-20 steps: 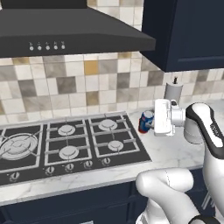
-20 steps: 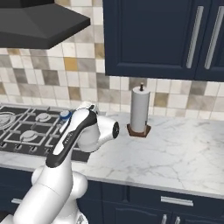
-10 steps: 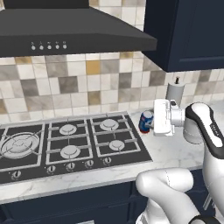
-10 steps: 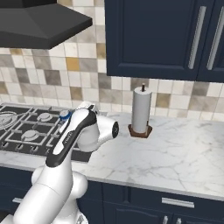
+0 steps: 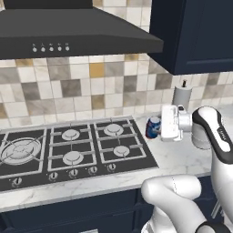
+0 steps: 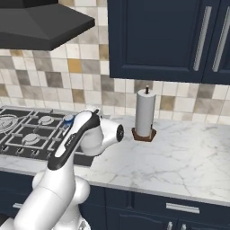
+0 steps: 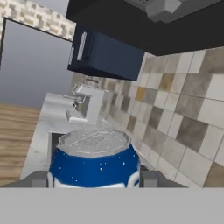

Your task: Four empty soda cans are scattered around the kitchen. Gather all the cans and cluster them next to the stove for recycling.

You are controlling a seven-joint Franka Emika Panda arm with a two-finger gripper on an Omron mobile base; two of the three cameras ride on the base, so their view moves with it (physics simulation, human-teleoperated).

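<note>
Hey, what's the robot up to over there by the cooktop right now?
The robot's gripper is closed around a blue soda can, with a finger on either side of it in the hand view. The can sits upright just off the right edge of the stove, over the marble counter; whether it rests on the counter cannot be told. A paper towel roll stands further right by the backsplash.
</note>
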